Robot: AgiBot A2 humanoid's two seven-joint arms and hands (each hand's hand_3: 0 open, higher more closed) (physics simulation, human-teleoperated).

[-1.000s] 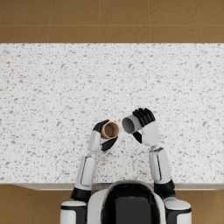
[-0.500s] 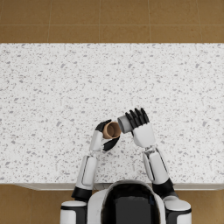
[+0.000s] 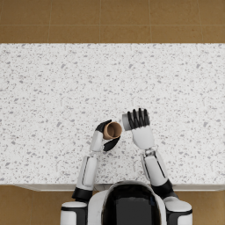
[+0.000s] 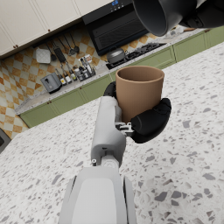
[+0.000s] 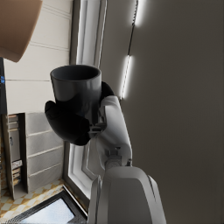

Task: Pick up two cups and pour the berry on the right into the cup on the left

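I have the brown cup (image 3: 113, 130) in my left hand (image 3: 107, 137), fingers wrapped round its side, and I hold it upright with its mouth facing up so it can catch what comes out of the other one. In the left wrist view the brown cup (image 4: 139, 92) stands straight in the dark fingers (image 4: 151, 122) above the speckled counter (image 4: 188, 162), lifted clear of it as far as I can tell.

My right hand (image 3: 137, 119) grips the grey cup (image 3: 127, 121), and I have it tipped over on its side, mouth pointing left toward the brown cup. From the head view the two rims sit just beside each other, the grey one at the brown one's right edge. The left wrist view shows the grey cup (image 4: 164, 14) above and beyond the brown rim with its open mouth angled down, which is where I want it for a pour.

The right wrist view shows the grey cup (image 5: 76, 89) firmly held in the hand (image 5: 72, 120), with a corner of the brown cup (image 5: 17, 26) close by.

I cannot see the berry in any view; the inside of the grey cup looks dark, and the brown cup's inside shows nothing I can make out. I judge the pour is under way or just finishing, but I cannot confirm the berry has crossed over.
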